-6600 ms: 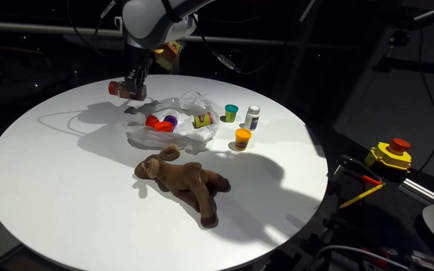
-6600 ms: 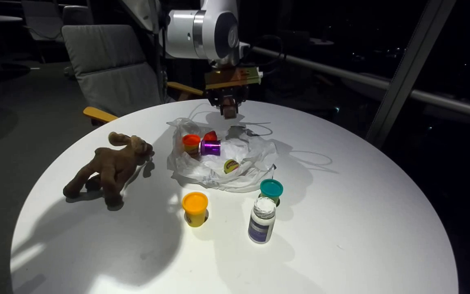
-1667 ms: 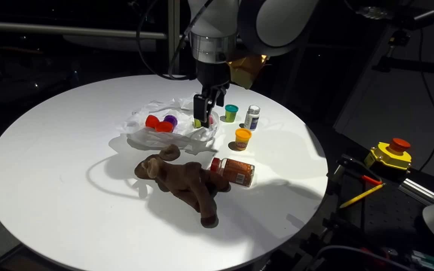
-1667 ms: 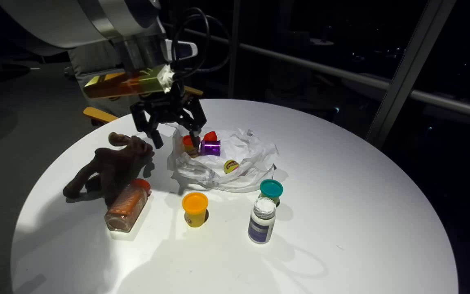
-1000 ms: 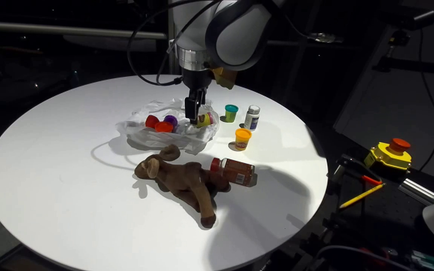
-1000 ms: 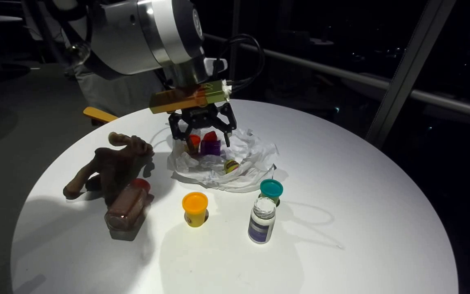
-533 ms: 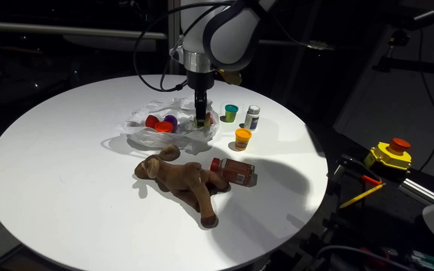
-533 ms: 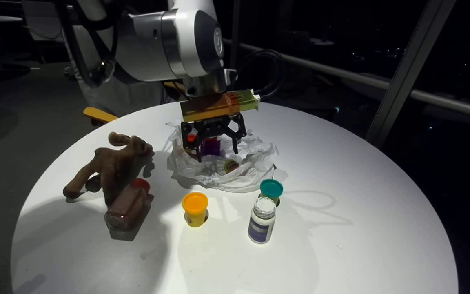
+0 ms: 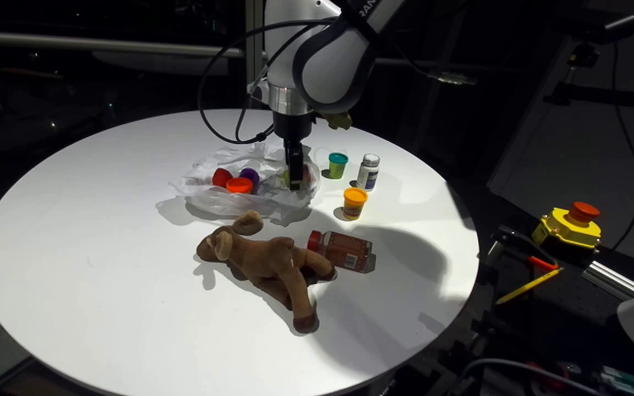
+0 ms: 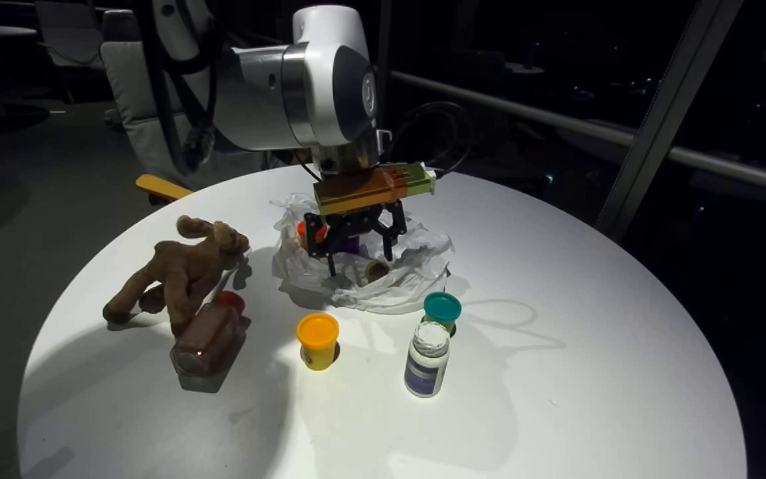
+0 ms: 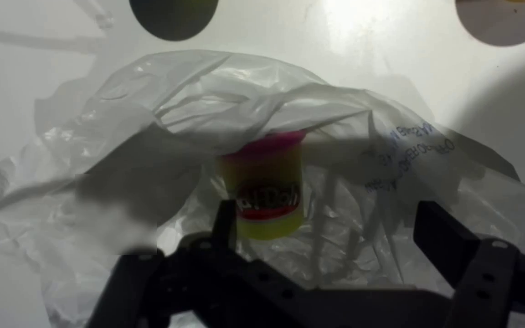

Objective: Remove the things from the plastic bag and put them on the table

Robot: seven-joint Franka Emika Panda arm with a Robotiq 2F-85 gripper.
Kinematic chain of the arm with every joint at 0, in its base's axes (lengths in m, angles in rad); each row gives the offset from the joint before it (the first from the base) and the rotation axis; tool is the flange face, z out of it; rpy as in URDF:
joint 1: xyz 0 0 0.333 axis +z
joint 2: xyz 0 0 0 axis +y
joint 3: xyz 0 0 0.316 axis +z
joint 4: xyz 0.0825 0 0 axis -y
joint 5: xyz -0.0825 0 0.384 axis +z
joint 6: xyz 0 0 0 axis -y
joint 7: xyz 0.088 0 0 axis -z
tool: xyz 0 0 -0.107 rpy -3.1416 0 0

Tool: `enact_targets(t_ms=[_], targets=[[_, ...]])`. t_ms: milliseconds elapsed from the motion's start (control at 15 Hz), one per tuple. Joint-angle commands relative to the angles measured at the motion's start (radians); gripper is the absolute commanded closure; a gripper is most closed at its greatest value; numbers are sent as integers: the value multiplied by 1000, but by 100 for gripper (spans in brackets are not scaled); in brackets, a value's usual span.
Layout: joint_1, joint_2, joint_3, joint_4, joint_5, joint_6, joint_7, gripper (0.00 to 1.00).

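Note:
My gripper (image 10: 360,265) points down over the crumpled plastic bag (image 11: 253,82), open with nothing between its fingers. A yellow tub with a pink lid (image 11: 267,200) lies in the bag, ahead of the gap and close to one fingertip; whether they touch I cannot tell. Also in the bag are a purple tub (image 9: 250,177), a red-lidded tub (image 9: 239,185) and a red item (image 9: 221,177). On the white table (image 9: 102,302) the brown plush animal (image 9: 267,258) lies beside the bag. A red-capped jar (image 9: 347,252) rests on its side against the plush animal's leg.
Beside the bag, an orange-lidded tub (image 10: 318,339), a teal-lidded tub (image 10: 442,308) and a white bottle (image 10: 425,359) stand upright. A chair (image 10: 163,189) stands behind the table's edge. Off the table is a yellow box with a red button (image 9: 570,225).
The red-capped jar, earlier held in my gripper, now lies on the table by the plush animal. My open gripper has since moved back over the bag, turned, and come down near the pink-lidded tub.

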Motion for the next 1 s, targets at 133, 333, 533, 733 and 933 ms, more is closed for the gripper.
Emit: enact_targets(t_ms=[133,333,533,733,933], targets=[[-5,50,-9,85,15,-6,-21,0],[-6,68,-18,114,13,-2,-15,0],[-13,82,-18,133,18,-11,-22,0],[-17,98,-21,146,17,-15,-25,29],[-24,88,-23,133,15,-14,-32,45]])
